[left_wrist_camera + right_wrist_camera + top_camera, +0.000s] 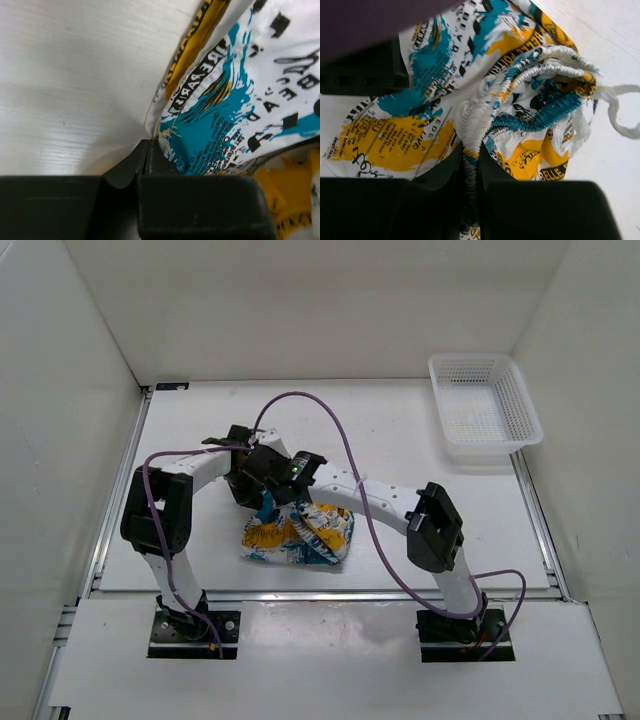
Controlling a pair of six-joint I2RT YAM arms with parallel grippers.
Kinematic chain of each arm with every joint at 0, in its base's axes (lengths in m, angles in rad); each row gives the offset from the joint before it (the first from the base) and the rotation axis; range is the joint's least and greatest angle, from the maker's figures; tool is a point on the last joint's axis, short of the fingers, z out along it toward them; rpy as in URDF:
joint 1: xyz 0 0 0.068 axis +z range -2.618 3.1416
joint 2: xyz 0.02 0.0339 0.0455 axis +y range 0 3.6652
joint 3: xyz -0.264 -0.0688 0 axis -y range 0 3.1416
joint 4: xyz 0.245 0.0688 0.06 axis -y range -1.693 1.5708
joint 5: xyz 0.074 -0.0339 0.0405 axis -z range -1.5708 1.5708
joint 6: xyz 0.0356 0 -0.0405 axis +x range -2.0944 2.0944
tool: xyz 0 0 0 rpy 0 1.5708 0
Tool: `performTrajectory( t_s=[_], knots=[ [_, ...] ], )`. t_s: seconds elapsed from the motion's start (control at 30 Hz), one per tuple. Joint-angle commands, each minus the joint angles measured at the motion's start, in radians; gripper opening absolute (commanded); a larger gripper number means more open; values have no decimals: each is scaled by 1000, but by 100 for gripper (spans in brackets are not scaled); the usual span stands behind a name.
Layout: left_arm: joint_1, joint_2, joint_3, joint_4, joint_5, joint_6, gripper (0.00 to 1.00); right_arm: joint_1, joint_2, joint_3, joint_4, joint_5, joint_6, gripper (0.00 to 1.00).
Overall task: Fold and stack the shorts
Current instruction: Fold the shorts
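Note:
The shorts [298, 537] lie bunched in a crumpled heap on the white table, near its front edge. Both grippers meet at the heap's far left corner, where a bit of cloth is lifted. In the left wrist view my left gripper [149, 144] is shut, and a thin edge of the shorts [225, 100] runs right into its tips. My right gripper [470, 161] is shut on the gathered elastic waistband of the shorts [395, 145]; a white drawstring [620, 116] trails off to the right. From above, the left gripper [243, 486] and right gripper [268, 496] sit side by side.
A white plastic mesh basket [485, 408] stands at the back right corner of the table. White walls close in the table at the left, back and right. A purple cable [345, 455] arcs over the right arm.

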Motion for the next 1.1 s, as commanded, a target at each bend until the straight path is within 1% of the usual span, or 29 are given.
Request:
performTrajectory(
  t_s=[0.0, 0.03, 0.07, 0.1, 0.13, 0.17, 0.23, 0.27, 0.3, 0.33, 0.37, 0.4, 0.43, 0.47, 0.5, 0.53, 0.57, 0.6, 0.63, 0.67, 0.7, 0.73, 0.77, 0.8, 0.87, 0.97, 1.0, 1.07],
  knots=[
    [32, -109, 13, -32, 17, 26, 11, -9, 12, 67, 138, -51, -73, 14],
    [43, -118, 13, -45, 17, 39, 13, -9, 26, 101, 138, -79, -85, 35],
    [55, -118, 30, -78, 17, 49, 16, -9, 26, 115, 147, -88, -85, 58],
    [86, -132, 41, -98, 7, 59, 18, -9, 26, 115, 147, -88, -85, 75],
    [103, -141, 67, -118, 7, 82, 21, -9, -8, 115, 170, -88, -96, 78],
    [121, -160, 79, -137, -18, 92, 24, -9, -32, 63, 187, -88, -96, 81],
    [182, -192, 110, -172, -18, 124, 27, -18, -123, -13, 239, -88, -96, 82],
    [201, -192, 120, -181, -27, 133, 27, -18, -157, -97, 248, -71, -72, 82],
    [219, -206, 133, -191, -27, 144, 29, -29, -227, -142, 258, -61, -59, 77],
    [233, -206, 147, -207, -27, 156, 29, -41, -262, -190, 273, -61, -43, 72],
    [242, -218, 172, -217, -27, 176, 29, -51, -301, -289, 273, -50, -3, 66],
    [242, -218, 183, -217, -36, 185, 29, -75, -371, -340, 273, -50, 22, 58],
    [221, -230, 183, -217, -36, 196, 27, -90, -405, -391, 273, -50, 48, 43],
    [201, -239, 196, -217, -26, 228, 27, -109, -468, -493, 273, -77, 101, 37],
    [177, -239, 205, -217, -26, 242, 27, -162, -497, -543, 273, -112, 129, 32],
    [125, -239, 205, -217, -12, 253, 27, -193, -522, -590, 282, -151, 155, 29],
    [98, -239, 205, -217, -1, 263, 33, -222, -546, -635, 291, -188, 178, 29],
    [71, -239, 205, -208, 10, 276, 45, -277, -587, -717, 304, -223, 207, 48],
    [45, -239, 205, -198, 20, 276, 64, -306, -606, -754, 320, -264, 208, 61],
    [-4, -214, 205, -189, 20, 285, 95, -336, -629, -784, 354, -357, 221, 71],
    [-27, -200, 205, -175, 20, 294, 100, -391, -629, -825, 370, -404, 221, 85],
    [-49, -184, 205, -175, 20, 294, 100, -414, -629, -838, 370, -442, 221, 88],
    [-87, -152, 220, -175, 20, 294, 100, -452, -629, -838, 382, -470, 232, 88],
    [-107, -137, 232, -175, -19, 294, 100, -466, -620, -851, 382, -513, 232, 90],
    [-162, -109, 259, -166, -55, 294, 100, -476, -608, -851, 391, -524, 232, 90],
    [-196, -36, 303, -166, -116, 294, 100, -476, -588, -861, 391, -533, 232, 92],
    [-196, 9, 321, -166, -128, 294, 100, -476, -577, -870, 391, -545, 232, 93],
    [-196, 43, 334, -166, -154, 294, 100, -485, -566, -881, 414, -557, 241, 96]
  ],
)
